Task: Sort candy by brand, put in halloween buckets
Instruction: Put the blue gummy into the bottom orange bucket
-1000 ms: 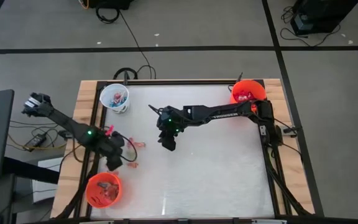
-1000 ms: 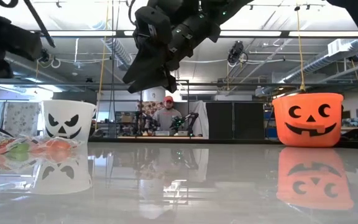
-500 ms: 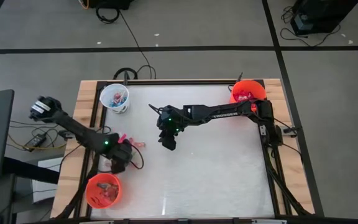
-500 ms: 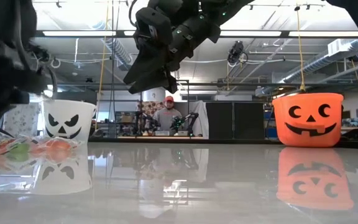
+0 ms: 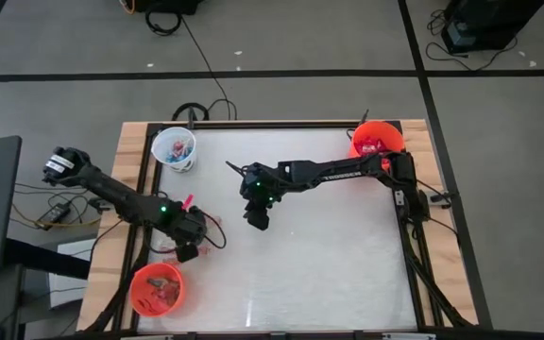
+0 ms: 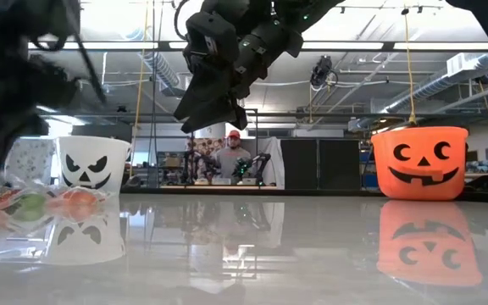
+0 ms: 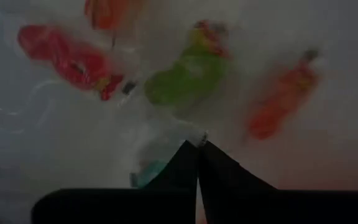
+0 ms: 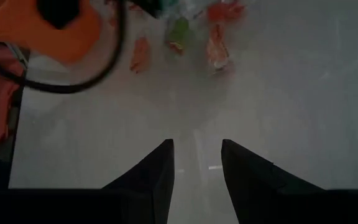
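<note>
Several wrapped candy pieces lie on the table's left side (image 5: 211, 219): red (image 7: 73, 62), green (image 7: 188, 74), orange (image 7: 281, 102) and a pale-wrapped one with a teal patch (image 7: 151, 171). My left gripper (image 5: 189, 247) points down among them, shut at that pale wrapper. My right gripper (image 5: 256, 219) hangs open above the table's middle (image 8: 196, 149), holding nothing. A white bucket (image 5: 175, 148) stands far left, and orange buckets stand far right (image 5: 376, 139) and near left (image 5: 157, 288). My left gripper comes from above, pointing down, and its fingertips (image 7: 199, 149) meet on the edge of the pale wrapper (image 7: 178, 138). The hold is at the very tips, on thin wrapper only. The candy lies on the table, partly hidden behind one finger.
A wooden frame (image 5: 130, 170) borders the white tabletop. The table's middle and right are bare surface (image 5: 348, 255). Both far buckets show in the low view, white (image 6: 94, 163) and orange (image 6: 419, 163). A person sits far behind the table (image 6: 229, 157).
My left gripper has sunk and shifted slightly toward the table's middle, down onto the cluster of candies. The candies and my right arm have kept still.
</note>
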Robot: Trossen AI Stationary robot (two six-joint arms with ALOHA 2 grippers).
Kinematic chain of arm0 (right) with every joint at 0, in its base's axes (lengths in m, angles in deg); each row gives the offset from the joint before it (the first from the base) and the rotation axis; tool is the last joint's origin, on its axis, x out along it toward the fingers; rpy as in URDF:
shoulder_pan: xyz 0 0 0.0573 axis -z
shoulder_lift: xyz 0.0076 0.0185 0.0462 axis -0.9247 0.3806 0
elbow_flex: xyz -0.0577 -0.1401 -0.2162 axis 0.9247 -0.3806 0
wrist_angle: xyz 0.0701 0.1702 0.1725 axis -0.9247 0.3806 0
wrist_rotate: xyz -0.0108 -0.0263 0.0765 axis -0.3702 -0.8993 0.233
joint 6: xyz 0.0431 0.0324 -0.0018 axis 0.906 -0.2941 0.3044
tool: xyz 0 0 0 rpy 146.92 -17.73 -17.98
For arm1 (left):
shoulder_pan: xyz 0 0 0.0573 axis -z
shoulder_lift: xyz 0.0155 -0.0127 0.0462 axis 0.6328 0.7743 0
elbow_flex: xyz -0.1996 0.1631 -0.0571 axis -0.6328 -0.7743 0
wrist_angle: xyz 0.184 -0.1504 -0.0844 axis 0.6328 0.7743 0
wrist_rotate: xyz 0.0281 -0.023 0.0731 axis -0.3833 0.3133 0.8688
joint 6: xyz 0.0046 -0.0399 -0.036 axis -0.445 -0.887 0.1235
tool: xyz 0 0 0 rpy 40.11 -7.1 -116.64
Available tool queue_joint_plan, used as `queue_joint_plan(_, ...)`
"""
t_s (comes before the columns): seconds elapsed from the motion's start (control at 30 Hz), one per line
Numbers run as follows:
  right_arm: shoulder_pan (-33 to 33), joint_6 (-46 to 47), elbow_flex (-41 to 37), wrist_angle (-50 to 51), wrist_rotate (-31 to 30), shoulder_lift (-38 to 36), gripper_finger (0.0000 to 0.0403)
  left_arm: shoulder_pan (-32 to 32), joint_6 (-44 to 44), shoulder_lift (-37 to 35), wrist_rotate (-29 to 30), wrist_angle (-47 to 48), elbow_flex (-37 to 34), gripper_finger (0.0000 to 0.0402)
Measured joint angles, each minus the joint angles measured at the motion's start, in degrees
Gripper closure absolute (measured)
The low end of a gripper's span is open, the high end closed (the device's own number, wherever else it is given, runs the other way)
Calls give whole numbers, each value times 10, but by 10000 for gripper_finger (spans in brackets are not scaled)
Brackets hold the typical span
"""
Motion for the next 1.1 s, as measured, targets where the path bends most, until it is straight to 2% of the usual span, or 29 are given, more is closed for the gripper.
queue_joint_plan(0.13,-2,10,0,0,0,0,259,-4,-11,-19,-5,70,61,384)
queue_joint_plan(0.3,-7,12,0,-1,-12,0,259,4,-13,-35,-15,171,176,396)
queue_joint_plan(0.4,-9,10,0,-13,-43,1,259,21,-15,-38,-33,212,243,395)
queue_joint_plan(0.5,-9,-10,-14,-69,-27,1,259,53,-15,-37,-54,217,285,390)
queue_joint_plan(0.63,-16,-32,-33,-147,-6,2,259,123,-50,-37,-79,195,291,389)
queue_joint_plan(0.8,-32,-53,-62,-210,-42,2,259,214,-141,-36,-73,150,279,389)
queue_joint_plan(0.97,-35,-69,-77,-262,-49,2,253,274,-207,-32,-60,106,279,388)
queue_joint_plan(1.1,-35,-91,-57,-280,-48,42,246,309,-226,-9,-60,104,273,388)
